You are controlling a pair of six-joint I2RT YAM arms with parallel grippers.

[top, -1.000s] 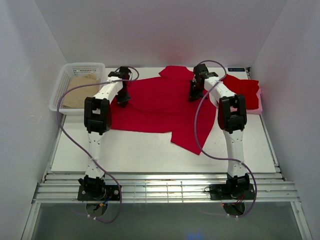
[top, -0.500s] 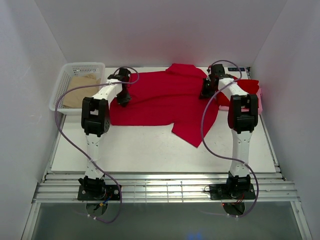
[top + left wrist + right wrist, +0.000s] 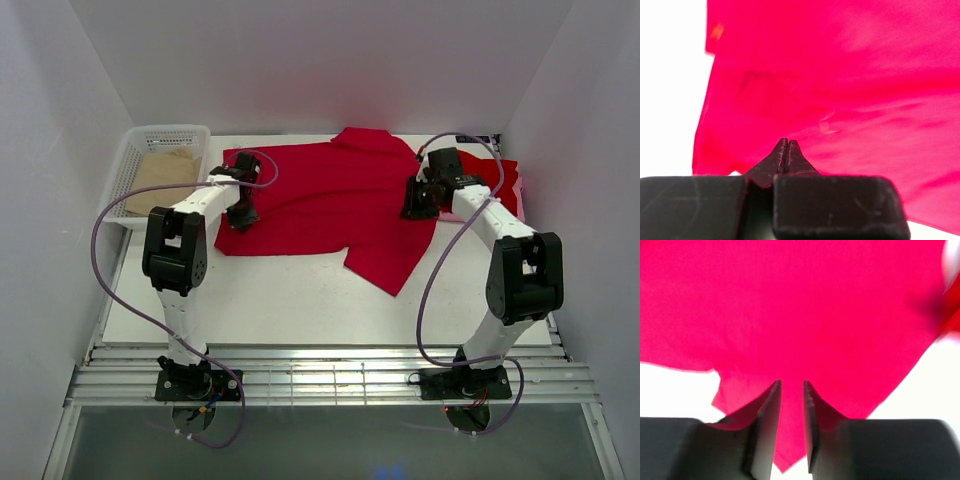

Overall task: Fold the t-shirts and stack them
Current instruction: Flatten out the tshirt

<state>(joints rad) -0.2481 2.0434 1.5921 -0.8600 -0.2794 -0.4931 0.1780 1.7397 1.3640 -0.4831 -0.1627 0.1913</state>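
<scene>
Red t-shirt (image 3: 320, 195) lies spread for folding: left gripper (image 3: 786, 144) clamped, seemingly pinching its edge taut; right gripper (image 3: 791, 385) stands slightly parted.

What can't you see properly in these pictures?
- Top view: the second red t-shirt at the right is partly behind the right arm.
- Left wrist view: the left gripper is shut; whether it pinches the spread t-shirt is hidden by its own fingers.
- Top view: anything under the tan sheet in the basket is covered.
- Right wrist view: the top-right corner is blurred.
</scene>
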